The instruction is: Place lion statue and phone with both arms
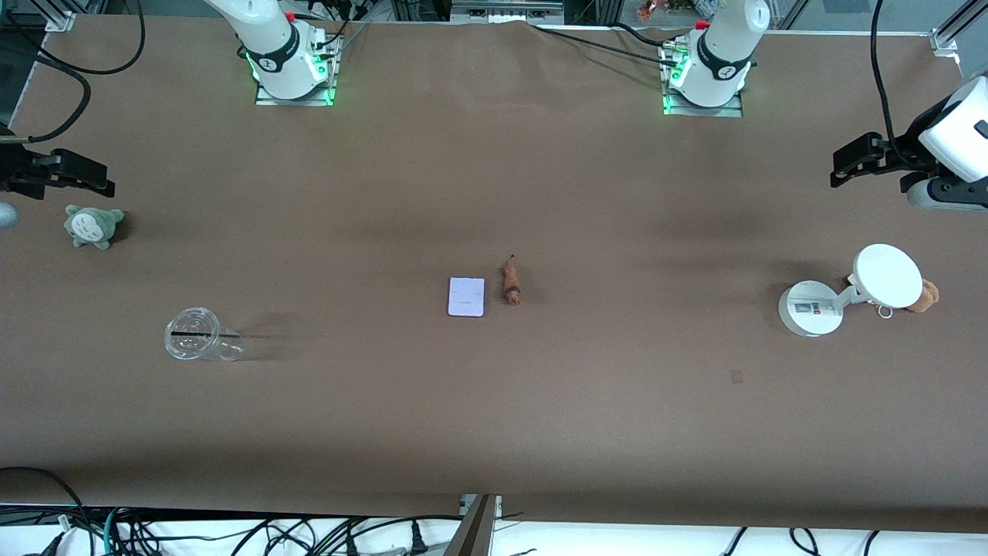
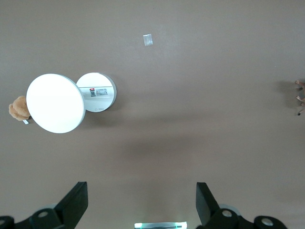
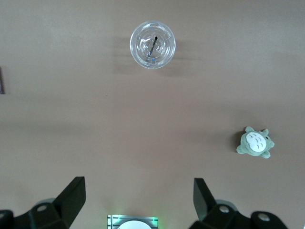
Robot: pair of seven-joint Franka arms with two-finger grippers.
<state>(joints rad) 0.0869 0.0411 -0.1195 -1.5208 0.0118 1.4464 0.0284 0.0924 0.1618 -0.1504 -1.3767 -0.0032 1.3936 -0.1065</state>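
Observation:
The phone (image 1: 466, 296), a flat pale lavender rectangle, lies at the middle of the table. The lion statue (image 1: 510, 283), tiny and brown-orange, lies right beside it toward the left arm's end. My left gripper (image 1: 849, 164) hangs open and empty in the air over the left arm's end of the table; its wrist view (image 2: 142, 200) shows the lion (image 2: 299, 98) cut by the frame's edge. My right gripper (image 1: 89, 176) hangs open and empty over the right arm's end; its wrist view (image 3: 138, 198) shows only a dark sliver of the phone (image 3: 2, 80).
A white round stand (image 1: 888, 274) on a round base (image 1: 807, 309) stands at the left arm's end, with a brown plush (image 1: 925, 296) beside it. A grey-green plush (image 1: 93, 225) and a clear cup (image 1: 193, 333) sit at the right arm's end.

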